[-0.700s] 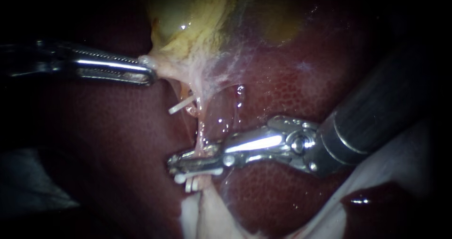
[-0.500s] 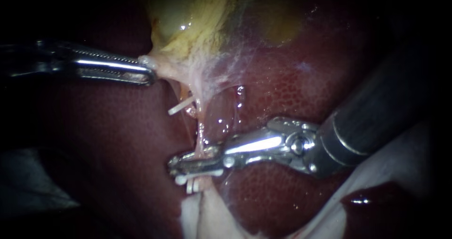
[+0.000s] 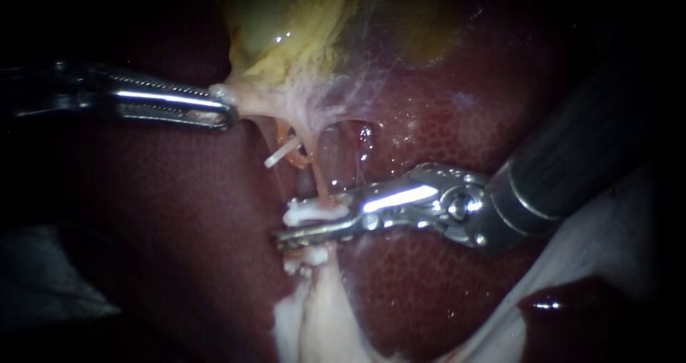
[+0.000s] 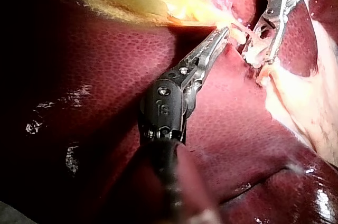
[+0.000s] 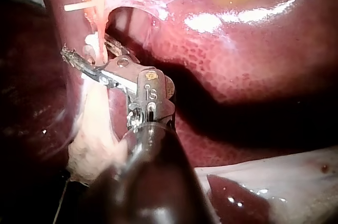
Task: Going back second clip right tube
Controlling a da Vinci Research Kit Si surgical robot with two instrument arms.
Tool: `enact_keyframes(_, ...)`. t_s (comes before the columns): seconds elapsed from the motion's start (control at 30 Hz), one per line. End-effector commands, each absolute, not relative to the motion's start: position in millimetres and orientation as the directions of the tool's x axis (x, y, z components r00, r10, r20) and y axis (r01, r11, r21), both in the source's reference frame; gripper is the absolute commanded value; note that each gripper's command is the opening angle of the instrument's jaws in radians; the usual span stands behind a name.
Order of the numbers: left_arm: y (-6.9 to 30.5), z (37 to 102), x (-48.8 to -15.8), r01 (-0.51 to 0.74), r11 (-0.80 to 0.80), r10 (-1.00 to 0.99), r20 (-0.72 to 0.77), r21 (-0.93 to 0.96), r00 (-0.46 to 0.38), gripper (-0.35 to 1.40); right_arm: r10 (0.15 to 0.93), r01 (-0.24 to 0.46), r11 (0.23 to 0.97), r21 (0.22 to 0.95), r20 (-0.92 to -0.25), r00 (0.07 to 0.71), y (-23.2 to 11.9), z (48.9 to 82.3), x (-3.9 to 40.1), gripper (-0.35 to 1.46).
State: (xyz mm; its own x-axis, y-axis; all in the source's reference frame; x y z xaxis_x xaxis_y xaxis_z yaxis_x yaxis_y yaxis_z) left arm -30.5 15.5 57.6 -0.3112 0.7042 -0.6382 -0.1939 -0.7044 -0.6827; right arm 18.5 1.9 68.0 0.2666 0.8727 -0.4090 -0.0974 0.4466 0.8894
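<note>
Liver (image 3: pixel 171 213) backs the field; left instrument (image 3: pixel 227 113) pincer clamps gallbladder (image 3: pixel 286 48) tissue. Pincer of right instrument (image 3: pixel 284 231), narrowly parted, straddles the tube (image 3: pixel 323 188); a white clip (image 3: pixel 314 213) lies across the tube, against the pincer.

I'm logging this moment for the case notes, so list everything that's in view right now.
gallbladder: one, yellow-green, top centre of the endoscope view
liver: one, dark red, beneath and around everything
tube: one clear, pinkish, running from the gallbladder's neck down to the right instrument
clips: at least three, white; one high on the strands, one at the right instrument's tip, white bits just below it
pale tissue: one mass, whitish, below the clips
pale sheet: one, off-white, lower right
left instrument: one, silver, from the left, clamped on the gallbladder's pale edge
right instrument: one, silver tip on a dark shaft, open astride the tube
</note>
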Motion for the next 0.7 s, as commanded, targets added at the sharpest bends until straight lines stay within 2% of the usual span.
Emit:
enact_keyframes(0.03, 15.5, 57.7, -30.5, -0.195, -0.705, 0.704, -0.638, -0.682, -0.311, -0.35, 0.869, -0.100, 0.454, 0.886, -0.415, 0.269, 2.0, 67.8, 18.2, 0.48)
enact_keyframes(0.27, 15.4, 57.7, -30.4, -0.195, -0.705, 0.704, -0.639, -0.682, -0.312, -0.35, 0.846, -0.085, 0.492, 0.866, -0.452, 0.284, 2.6, 66.3, 15.9, 0.48)
enact_keyframes(0.43, 15.4, 57.8, -30.3, -0.194, -0.706, 0.703, -0.639, -0.682, -0.312, -0.35, 0.780, -0.074, 0.576, 0.814, -0.521, 0.345, 3.0, 65.0, 14.1, 0.49)
enact_keyframes(0.7, 15.4, 58.0, -30.1, -0.192, -0.706, 0.702, -0.640, -0.681, -0.312, -0.35, 0.705, -0.055, 0.664, 0.746, -0.599, 0.380, 3.4, 62.7, 11.6, 0.50)
